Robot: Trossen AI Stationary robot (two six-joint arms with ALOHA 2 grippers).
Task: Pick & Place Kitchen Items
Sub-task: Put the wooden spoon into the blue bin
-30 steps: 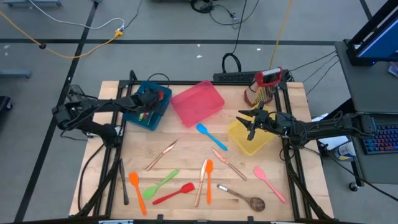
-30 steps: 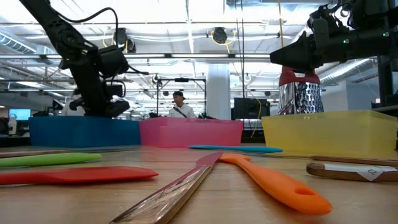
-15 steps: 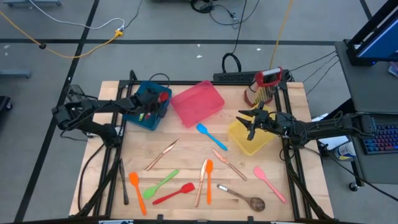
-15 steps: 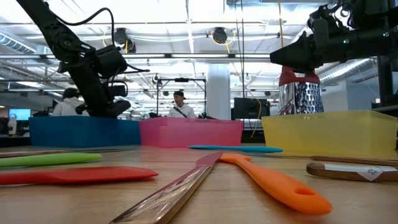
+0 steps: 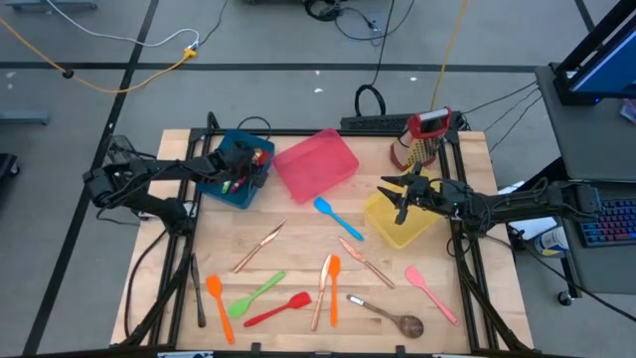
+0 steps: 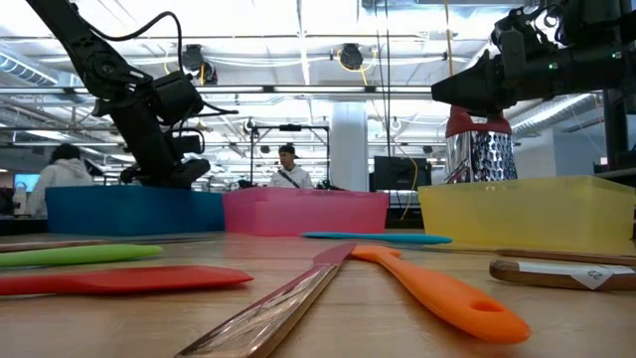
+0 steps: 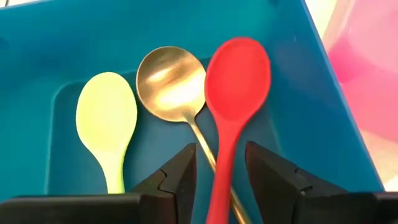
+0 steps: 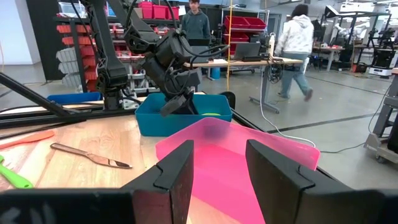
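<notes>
High view gives me the count on the bare wood, working from the near edge back: one dark-handled wooden spoon (image 5: 388, 314), one pink spatula (image 5: 429, 291), one red spatula (image 5: 278, 309), two orange utensils, a spatula (image 5: 219, 305) at the left and another orange spatula (image 5: 334, 286) near the middle, one green spatula (image 5: 257, 292), one black piece (image 5: 198, 291) lying along the left rail, three copper pieces of cutlery that I can make out, and farthest of the loose ones, one blue spatula (image 5: 337, 218). Behind them I count three bins: the yellow bin (image 5: 396, 221), the pink bin (image 5: 316, 164) and the blue bin (image 5: 235, 170), with one red-topped grater (image 5: 422, 138) at the far right corner. My left gripper (image 7: 220, 171) sits low inside the blue bin, its jaws parted by a modest gap, with the handle of a red spoon (image 7: 234, 99) running between the fingers; I cannot tell whether either finger touches it. That bin holds three spoons: the red one, a copper spoon (image 7: 170, 84) just beside it and a pale green spoon (image 7: 107, 118). My right gripper (image 8: 219, 163) hangs over the yellow bin, fingers spread and empty, facing the pink bin.
</notes>
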